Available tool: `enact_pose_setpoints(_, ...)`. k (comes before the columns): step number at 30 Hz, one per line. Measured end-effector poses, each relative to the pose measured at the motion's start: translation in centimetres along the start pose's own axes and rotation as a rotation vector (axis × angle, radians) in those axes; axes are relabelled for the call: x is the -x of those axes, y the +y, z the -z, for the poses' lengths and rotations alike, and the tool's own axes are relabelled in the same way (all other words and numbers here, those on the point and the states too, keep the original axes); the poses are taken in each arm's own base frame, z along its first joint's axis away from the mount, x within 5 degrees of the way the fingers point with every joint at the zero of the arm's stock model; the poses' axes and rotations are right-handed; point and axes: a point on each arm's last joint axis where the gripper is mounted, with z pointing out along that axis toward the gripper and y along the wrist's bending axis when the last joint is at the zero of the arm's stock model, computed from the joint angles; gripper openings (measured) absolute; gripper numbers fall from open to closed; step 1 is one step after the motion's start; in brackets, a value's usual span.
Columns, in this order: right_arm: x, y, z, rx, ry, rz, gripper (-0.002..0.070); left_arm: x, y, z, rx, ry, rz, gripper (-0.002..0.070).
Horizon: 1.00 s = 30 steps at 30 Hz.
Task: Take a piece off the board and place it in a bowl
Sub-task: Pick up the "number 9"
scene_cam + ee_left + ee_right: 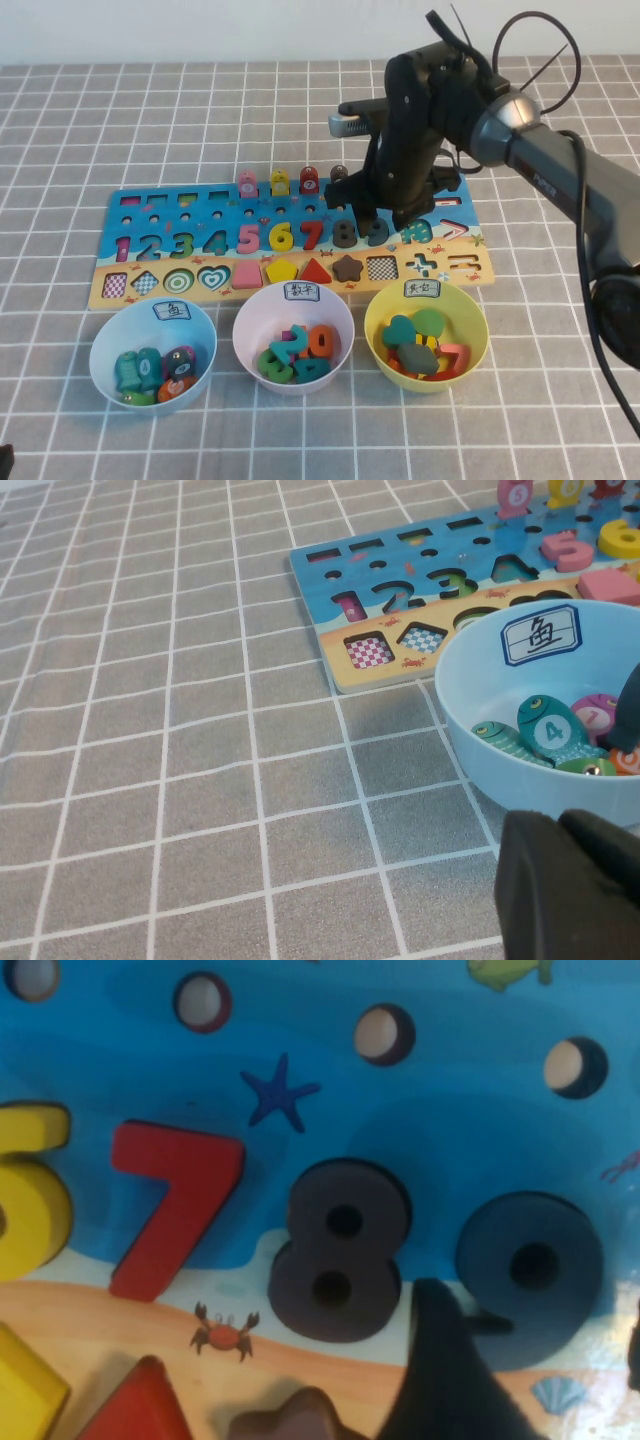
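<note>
Over the board (150,205), at the 9 (377,233), we find the right end effector (385,215) released, fingers straddling it. Long axis runs twelve-to-six. Left end effector (570,880), state indeterminate, sits far off at the desk's front. Pink bowl (250,315) lies seven o'clock.

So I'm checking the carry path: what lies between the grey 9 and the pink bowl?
In the high view, the brown star sits on the board between the 9 and pink bowl. Right gripper hovers over the 9; left gripper is parked.
</note>
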Motion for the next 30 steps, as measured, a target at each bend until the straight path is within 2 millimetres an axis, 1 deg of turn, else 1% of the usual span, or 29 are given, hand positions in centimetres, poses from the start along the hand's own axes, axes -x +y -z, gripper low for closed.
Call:
enact_pose_setpoints(2, -0.06, -0.03, -0.46, -0.003, 0.009, 0.000, 0.0351, 0.00, 0.00, 0.00, 0.000, 0.000, 0.000, -0.0005)
enact_pose_setpoints(9, -0.13, -0.06, -0.95, -0.006, 0.017, 0.000, 0.0351, 0.00, 0.00, 0.00, 0.000, 0.000, 0.000, -0.0005)
enact_pose_setpoints(30, -0.15, -0.07, -1.12, -0.007, 0.021, 0.000, 0.0351, 0.00, 0.00, 0.00, 0.000, 0.000, 0.000, -0.0004)
